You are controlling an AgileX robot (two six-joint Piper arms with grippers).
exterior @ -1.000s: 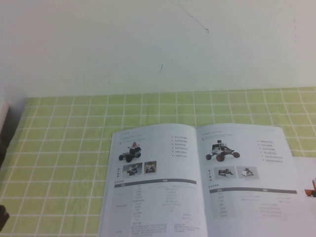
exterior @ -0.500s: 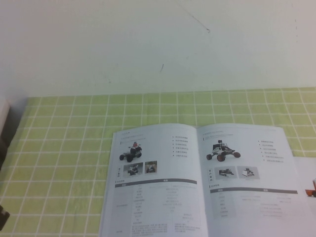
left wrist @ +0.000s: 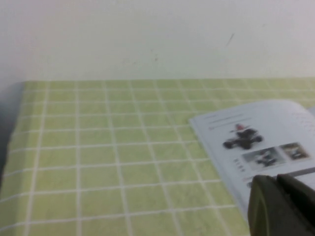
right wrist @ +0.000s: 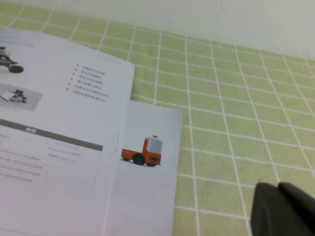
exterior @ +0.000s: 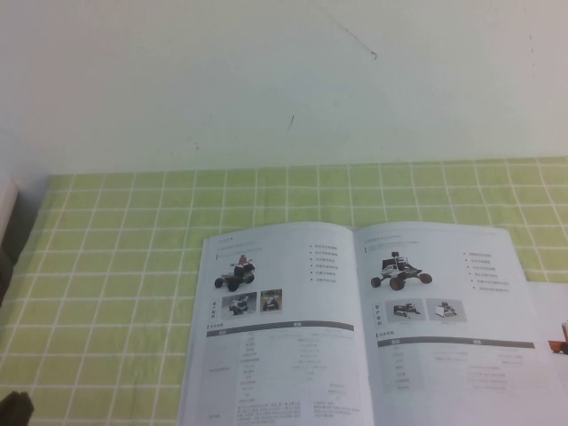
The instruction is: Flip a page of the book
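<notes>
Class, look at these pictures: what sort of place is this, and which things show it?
Probably a robot test bench, not a home. An open book lies on a green checked tablecloth against a bare white wall, with the left gripper and right gripper low nearby.

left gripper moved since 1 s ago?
Yes. The dark left gripper at the high view's lower-left edge shifted slightly rightward across the green checked tablecloth, toward the open white book.

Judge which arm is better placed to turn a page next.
Probably the right: the right gripper hangs over the cloth beside the page edge sticking out of the book. The left gripper is at the book's left side.
</notes>
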